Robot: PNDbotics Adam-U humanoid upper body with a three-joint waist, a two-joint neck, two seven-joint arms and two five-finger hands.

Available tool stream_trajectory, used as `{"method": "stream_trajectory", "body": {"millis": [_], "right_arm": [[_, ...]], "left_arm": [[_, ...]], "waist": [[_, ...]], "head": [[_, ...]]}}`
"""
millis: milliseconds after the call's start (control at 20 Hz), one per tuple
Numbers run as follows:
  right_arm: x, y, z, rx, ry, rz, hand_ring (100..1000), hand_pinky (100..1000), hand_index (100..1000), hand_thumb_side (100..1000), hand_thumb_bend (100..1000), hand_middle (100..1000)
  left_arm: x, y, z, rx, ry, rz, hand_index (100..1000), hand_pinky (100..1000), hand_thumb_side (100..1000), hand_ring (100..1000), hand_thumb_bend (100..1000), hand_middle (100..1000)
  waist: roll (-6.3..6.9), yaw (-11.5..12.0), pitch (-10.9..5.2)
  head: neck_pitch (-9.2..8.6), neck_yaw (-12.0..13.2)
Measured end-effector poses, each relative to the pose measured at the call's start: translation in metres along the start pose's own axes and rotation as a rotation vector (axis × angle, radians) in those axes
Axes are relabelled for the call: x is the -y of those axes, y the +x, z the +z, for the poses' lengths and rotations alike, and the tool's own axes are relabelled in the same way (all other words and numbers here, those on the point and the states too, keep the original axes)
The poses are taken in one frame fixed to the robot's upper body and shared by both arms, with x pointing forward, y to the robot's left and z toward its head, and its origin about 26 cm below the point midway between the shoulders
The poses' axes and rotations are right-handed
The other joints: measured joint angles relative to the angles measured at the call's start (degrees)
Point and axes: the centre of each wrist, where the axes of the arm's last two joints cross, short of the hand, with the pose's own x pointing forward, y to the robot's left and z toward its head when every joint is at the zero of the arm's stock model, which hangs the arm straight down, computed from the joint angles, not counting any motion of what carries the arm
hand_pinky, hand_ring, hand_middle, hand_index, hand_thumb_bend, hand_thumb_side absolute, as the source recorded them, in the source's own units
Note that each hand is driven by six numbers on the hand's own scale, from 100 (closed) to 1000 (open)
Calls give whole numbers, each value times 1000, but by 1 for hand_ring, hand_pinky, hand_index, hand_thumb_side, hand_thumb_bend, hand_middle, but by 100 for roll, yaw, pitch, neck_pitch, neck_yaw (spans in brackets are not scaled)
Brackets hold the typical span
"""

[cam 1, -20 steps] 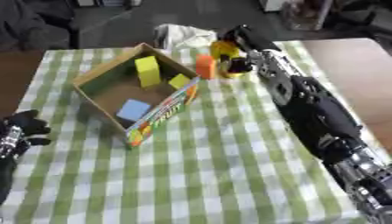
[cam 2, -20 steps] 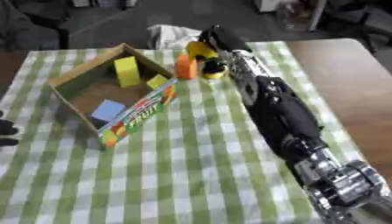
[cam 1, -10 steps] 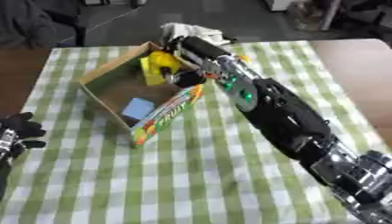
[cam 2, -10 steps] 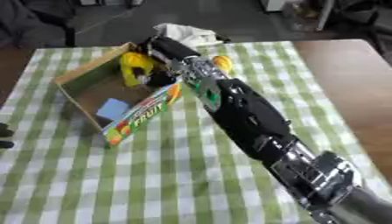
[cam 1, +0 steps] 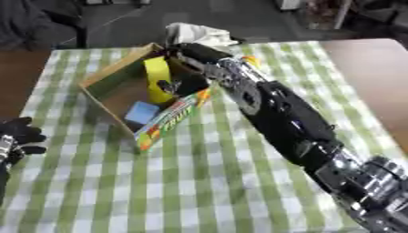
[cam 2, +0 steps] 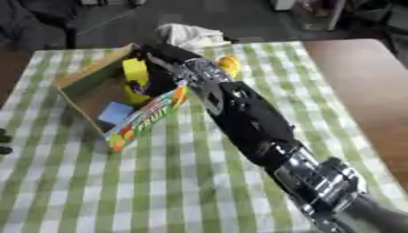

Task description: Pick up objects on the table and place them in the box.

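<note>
Over the box (cam 1: 102, 75) the right hand (cam 1: 177, 84) is reaching down inside; I cannot tell its fingers. An orange-yellow thing (cam 2: 229, 63) is sitting just behind that arm.

Counted one open cardboard box (cam 1: 111, 88) toward the desk's far left corner. Inside it: two yellow blocks (cam 1: 158, 77), one blue block (cam 1: 144, 112). One yellow-orange thing (cam 2: 229, 63) just beside the box on the desk. One white cloth (cam 1: 195, 33) at the far edge. Two hands: right hand (cam 1: 177, 85), left hand (cam 1: 20, 136).
</note>
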Motion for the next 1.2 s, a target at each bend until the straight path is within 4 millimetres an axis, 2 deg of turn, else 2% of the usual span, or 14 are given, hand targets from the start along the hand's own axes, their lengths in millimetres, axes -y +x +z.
{"method": "stream_trajectory", "body": {"millis": [100, 300, 500, 850, 1200], "right_arm": [[11, -17, 8, -70, -58, -22, 911, 825, 921, 309, 201, 797], [22, -66, 31, -273, -144, -70, 908, 821, 915, 349, 189, 789], [7, -105, 52, -481, -169, -117, 908, 825, 908, 385, 179, 787], [-35, -131, 67, -701, -111, -159, 918, 834, 919, 496, 198, 818], [-49, -139, 74, -773, -96, -139, 921, 836, 923, 495, 209, 830]], "left_arm": [[0, 0, 0, 0, 1, 0, 778, 644, 697, 677, 158, 609], [0, 0, 0, 0, 2, 0, 778, 644, 697, 677, 157, 608], [-1, 0, 0, 0, 4, -1, 778, 644, 696, 676, 157, 608], [-1, 0, 0, 2, 5, -1, 778, 643, 695, 676, 154, 608], [-1, 2, -2, 12, 0, -3, 778, 643, 695, 676, 153, 608]], "waist": [[-1, -28, 0], [-7, -40, 0], [-6, -37, 2], [39, 94, 88], [111, 242, 184]], "head": [[0, 22], [0, 64], [0, 92], [0, 67], [0, -71]]}}
